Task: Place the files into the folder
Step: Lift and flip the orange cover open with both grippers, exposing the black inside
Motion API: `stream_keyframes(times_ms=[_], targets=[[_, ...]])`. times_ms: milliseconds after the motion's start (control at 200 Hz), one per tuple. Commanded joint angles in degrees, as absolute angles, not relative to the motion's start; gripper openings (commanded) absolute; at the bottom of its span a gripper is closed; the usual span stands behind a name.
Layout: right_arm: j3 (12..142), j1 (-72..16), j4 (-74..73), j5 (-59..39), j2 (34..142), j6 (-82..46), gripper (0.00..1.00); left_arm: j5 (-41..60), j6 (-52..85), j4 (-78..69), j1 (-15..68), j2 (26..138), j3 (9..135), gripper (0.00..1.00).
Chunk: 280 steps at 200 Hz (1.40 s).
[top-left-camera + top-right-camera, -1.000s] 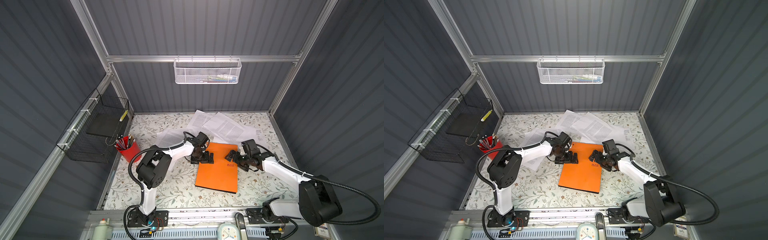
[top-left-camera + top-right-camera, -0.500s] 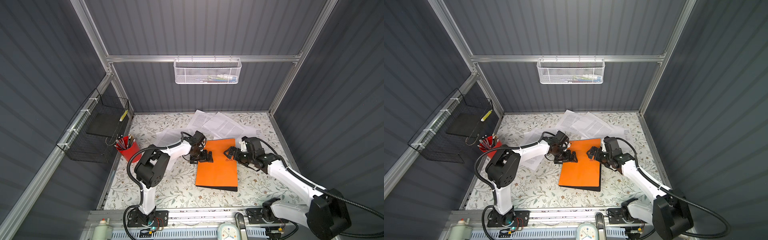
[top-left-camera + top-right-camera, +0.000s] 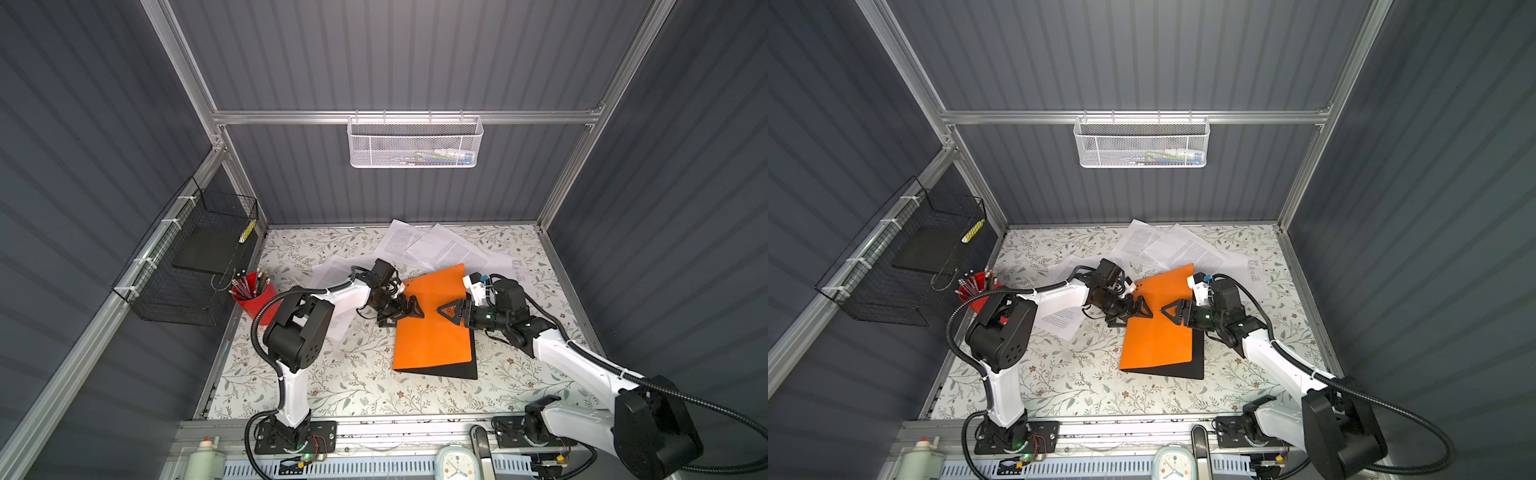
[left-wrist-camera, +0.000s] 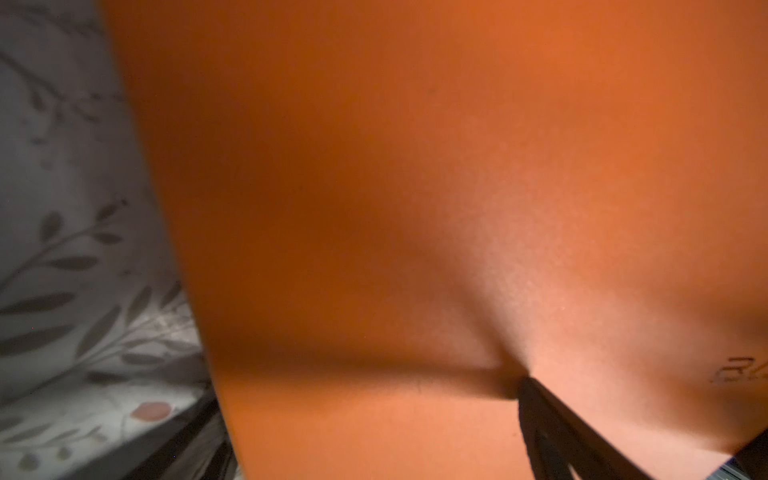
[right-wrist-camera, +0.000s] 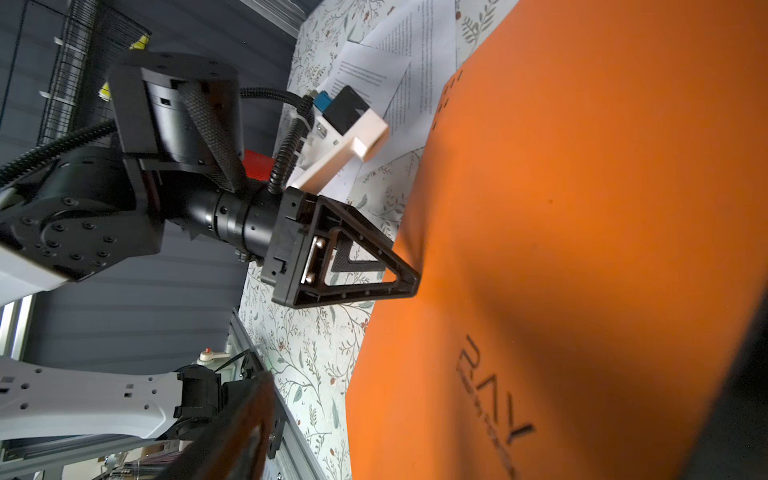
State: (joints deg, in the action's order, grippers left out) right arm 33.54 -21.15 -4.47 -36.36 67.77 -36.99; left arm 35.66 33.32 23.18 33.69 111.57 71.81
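The orange folder (image 3: 432, 340) (image 3: 1158, 340) lies mid-table with its cover raised off the black inside, which shows along the near and right edges. My left gripper (image 3: 409, 316) (image 3: 1133, 313) is open at the cover's left edge, and one finger (image 4: 552, 424) presses the orange cover (image 4: 415, 166). My right gripper (image 3: 442, 311) (image 3: 1165, 309) reaches in from the right. Its jaws stand wide apart with the cover (image 5: 582, 208) between them; one finger (image 5: 237, 432) shows blurred. The files (image 3: 440, 249) (image 3: 1187, 249) lie loose behind the folder, and more sheets (image 3: 332, 270) sit under the left arm.
A red pencil cup (image 3: 253, 295) stands at the table's left edge under a black wire basket (image 3: 191, 266) on the left wall. A white mesh basket (image 3: 415, 143) hangs on the back rail. A clock (image 3: 453, 463) and a bottle (image 3: 205, 457) sit on the front rail.
The right gripper has swung left over the folder and its jaws have narrowed. The cover has lifted, baring more black inside. The left gripper has stayed at the left edge.
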Motion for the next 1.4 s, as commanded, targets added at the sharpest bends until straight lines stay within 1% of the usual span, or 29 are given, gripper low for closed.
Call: stream_keyframes(times_ms=[0, 160, 250, 295, 340, 355, 475, 515, 630, 670, 710, 730, 810, 990, 1040, 1105, 1205, 1245, 1291, 1296, 1336, 1396], targets=[[35.0, -21.5, -4.6, -38.9, 68.3, -35.5, 0.66, 38.0, 33.9, 23.0, 34.0, 111.9, 71.8, 1.00], [37.3, -21.5, 4.2, -31.9, 65.9, -33.8, 0.52, 35.4, 32.4, 26.5, 33.5, 108.9, 73.2, 1.00], [37.7, -21.5, 6.9, -30.6, 64.5, -33.0, 0.49, 32.4, 30.4, 30.7, 33.5, 106.8, 75.5, 1.00], [37.7, -21.5, 8.1, -30.4, 64.5, -32.4, 0.45, 30.0, 29.0, 33.7, 33.5, 105.9, 77.1, 1.00], [37.9, -21.5, 9.3, -30.1, 64.5, -31.8, 0.40, 27.5, 27.7, 36.6, 33.4, 105.1, 78.6, 1.00], [38.0, -21.5, 9.6, -30.0, 63.0, -31.7, 0.38, 26.8, 27.3, 37.5, 33.3, 104.8, 79.0, 1.00], [38.4, -21.5, 12.0, -29.8, 62.3, -30.5, 0.20, 22.6, 25.5, 41.8, 32.4, 101.9, 80.5, 1.00], [38.8, -21.5, 12.7, -29.9, 62.1, -30.3, 0.15, 21.9, 25.1, 42.7, 32.0, 100.9, 82.7, 1.00], [40.3, -21.5, 15.6, -30.4, 61.4, -29.2, 0.06, 20.1, 24.2, 45.0, 30.8, 98.1, 83.7, 1.00], [41.1, -21.5, 16.8, -30.6, 61.1, -28.5, 0.00, 19.3, 23.9, 45.4, 30.7, 97.1, 83.7, 1.00], [42.1, -21.5, 18.3, -30.4, 60.8, -28.0, 0.00, 19.3, 23.5, 46.3, 30.4, 96.2, 84.1, 1.00], [42.7, -21.5, 19.4, -30.2, 60.8, -27.7, 0.00, 17.3, 23.2, 46.9, 30.2, 95.9, 84.1, 1.00], [44.9, -21.5, 22.7, -29.6, 60.9, -26.7, 0.00, 14.8, 22.3, 48.5, 29.7, 94.1, 84.4, 1.00], [52.7, -21.6, 36.7, -22.4, 63.8, -25.4, 0.00, 12.8, 20.8, 51.1, 28.3, 90.8, 84.2, 1.00], [55.1, -21.6, 41.0, -20.5, 66.8, -24.9, 0.00, 12.4, 20.3, 51.6, 28.2, 90.1, 84.0, 1.00], [56.7, -21.7, 43.7, -20.7, 68.2, -24.6, 0.00, 11.8, 19.8, 52.5, 28.0, 89.7, 83.9, 1.00], [57.2, -22.1, 43.8, -22.2, 68.3, -25.7, 0.00, 11.0, 19.3, 53.2, 27.7, 89.0, 83.8, 1.00], [57.3, -22.1, 43.5, -22.9, 68.2, -26.6, 0.14, 10.9, 19.1, 53.7, 27.6, 88.8, 83.9, 1.00], [57.3, -22.2, 42.9, -24.0, 67.9, -27.2, 0.21, 10.7, 18.6, 54.2, 27.5, 88.5, 84.3, 1.00], [57.4, -22.2, 42.6, -24.4, 67.8, -27.5, 0.23, 10.7, 18.6, 54.3, 27.5, 88.5, 84.3, 1.00], [57.4, -22.4, 41.5, -25.8, 67.2, -28.3, 0.30, 10.2, 18.5, 54.6, 27.4, 88.2, 84.6, 1.00], [57.5, -22.5, 39.8, -27.7, 66.2, -30.1, 0.33, 9.8, 18.4, 55.0, 27.3, 87.7, 85.0, 1.00]])
